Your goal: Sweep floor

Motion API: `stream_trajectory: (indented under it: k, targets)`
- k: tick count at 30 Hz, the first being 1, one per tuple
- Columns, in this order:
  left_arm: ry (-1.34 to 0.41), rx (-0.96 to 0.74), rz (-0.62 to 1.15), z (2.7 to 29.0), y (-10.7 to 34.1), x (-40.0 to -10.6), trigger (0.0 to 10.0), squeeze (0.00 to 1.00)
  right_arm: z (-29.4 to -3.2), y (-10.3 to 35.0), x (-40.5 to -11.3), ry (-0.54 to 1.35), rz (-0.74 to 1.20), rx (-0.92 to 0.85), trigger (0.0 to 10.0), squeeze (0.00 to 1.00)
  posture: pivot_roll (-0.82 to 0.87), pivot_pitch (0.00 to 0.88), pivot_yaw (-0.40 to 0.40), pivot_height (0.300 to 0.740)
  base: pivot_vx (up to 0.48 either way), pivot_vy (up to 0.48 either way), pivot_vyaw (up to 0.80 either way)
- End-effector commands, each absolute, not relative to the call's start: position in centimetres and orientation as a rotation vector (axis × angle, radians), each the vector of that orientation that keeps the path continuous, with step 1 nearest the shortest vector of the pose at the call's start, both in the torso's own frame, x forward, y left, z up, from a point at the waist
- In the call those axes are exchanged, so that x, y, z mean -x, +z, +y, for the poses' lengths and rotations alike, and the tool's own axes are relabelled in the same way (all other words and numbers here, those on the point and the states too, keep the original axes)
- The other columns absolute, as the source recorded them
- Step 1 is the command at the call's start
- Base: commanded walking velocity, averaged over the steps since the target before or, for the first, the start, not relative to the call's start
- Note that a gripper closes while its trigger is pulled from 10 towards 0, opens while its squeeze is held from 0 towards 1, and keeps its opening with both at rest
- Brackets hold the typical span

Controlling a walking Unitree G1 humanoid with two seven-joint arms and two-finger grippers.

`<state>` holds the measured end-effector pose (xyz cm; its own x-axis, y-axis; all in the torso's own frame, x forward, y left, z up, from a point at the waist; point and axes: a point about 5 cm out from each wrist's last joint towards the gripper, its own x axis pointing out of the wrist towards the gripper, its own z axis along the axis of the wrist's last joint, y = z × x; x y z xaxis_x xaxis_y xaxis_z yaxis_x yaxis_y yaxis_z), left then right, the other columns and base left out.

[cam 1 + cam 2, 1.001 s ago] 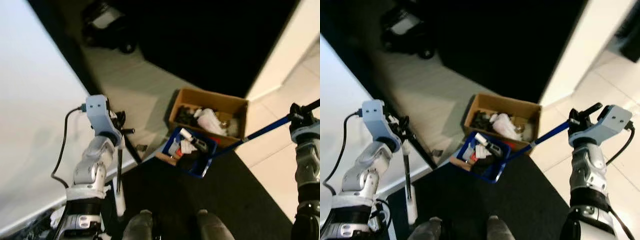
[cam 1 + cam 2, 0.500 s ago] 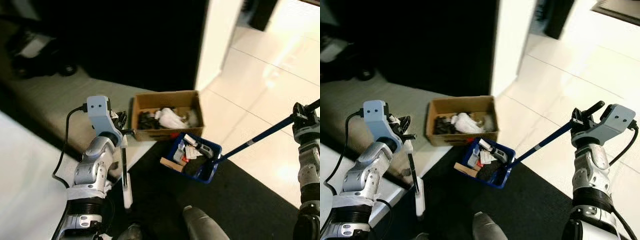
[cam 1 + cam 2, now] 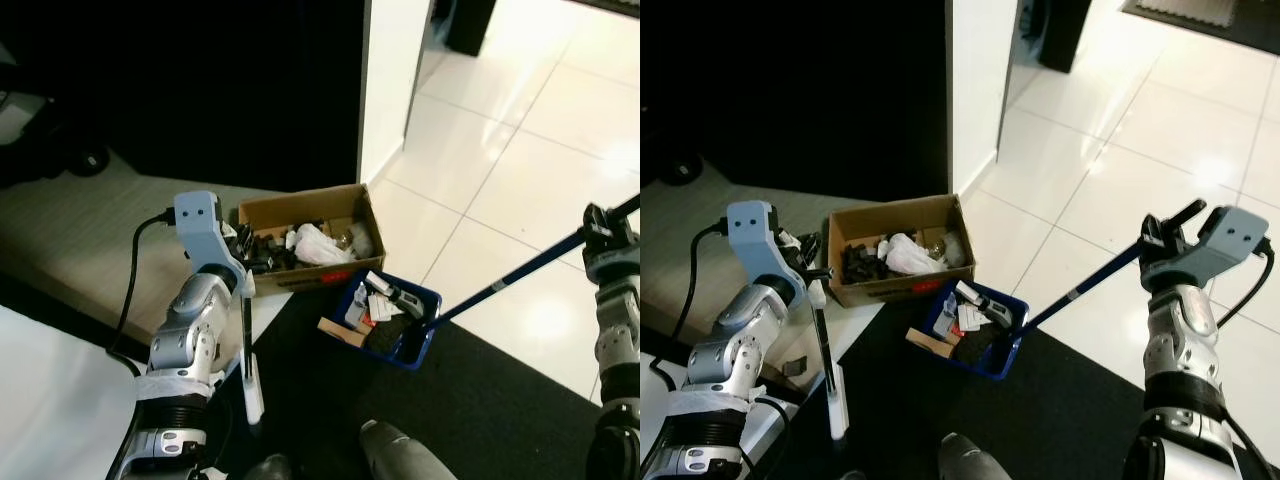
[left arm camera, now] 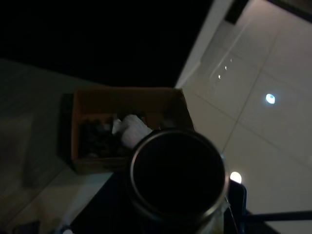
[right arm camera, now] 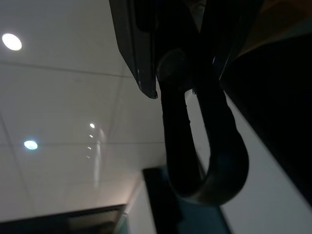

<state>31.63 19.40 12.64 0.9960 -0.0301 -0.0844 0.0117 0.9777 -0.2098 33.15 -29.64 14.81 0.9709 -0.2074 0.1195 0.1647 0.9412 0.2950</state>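
Left arm: bent at the elbow, forearm raised, wrist housing uppermost. The left gripper [image 3: 812, 262] has its black fingers clamped round the top of the broom handle [image 3: 823, 345], a thin dark shaft that hangs down from the fingers, near upright, to a white lower section [image 3: 838, 405] over the black mat [image 3: 1070, 400]. In the left wrist view the round end of the handle [image 4: 176, 176] sits close before the lens, dark and out of focus.

Right arm: forearm upright, wrist housing at the top, turned outward. The right gripper [image 3: 1162, 243] has its fingers closed on the upper end of the dustpan handle [image 3: 1080, 290], a long blue rod that slopes down and away from the fingers toward the robot's left. In the right wrist view the dark fingers [image 5: 141, 44] pinch a dark hanging loop [image 5: 204, 151] at the handle's end.

Dustpan [image 3: 975, 330]: blue, open-topped, at the far end of the rod from the right fingers. It holds white and grey scraps and a brown piece at its edge. It lies over the border of the black mat, between the two grippers.

Cardboard box [image 3: 900, 245]: just beyond the dustpan, close to the left fingers, open, holding dark and white litter.

Floor [image 3: 1120, 150]: pale glossy tiles beyond the right gripper.
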Motion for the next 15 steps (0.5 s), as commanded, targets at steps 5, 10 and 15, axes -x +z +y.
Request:
stream_trajectory:
  k: [5,10,15]
  targets:
    - [0.067,0.26,-0.014,19.8,13.9,-31.6,10.0,0.0,-27.4,20.7,-35.3,-0.038,-0.334,-0.323,10.0,0.0,-0.04,0.079,-0.036,0.74,0.0,0.0,-0.09]
    - [0.085,0.267,-0.035,19.9,14.2,-31.6,10.0,0.0,-26.8,22.7,-35.9,0.001,-0.379,-0.317,10.0,0.0,-0.04,0.073,-0.049,0.74,0.0,0.0,0.0]
    - [0.084,0.297,-0.087,19.3,15.4,-31.9,10.0,0.0,-25.4,25.2,-35.8,0.072,-0.457,-0.3,10.0,0.0,-0.04,0.065,-0.036,0.74,0.0,0.0,0.0]
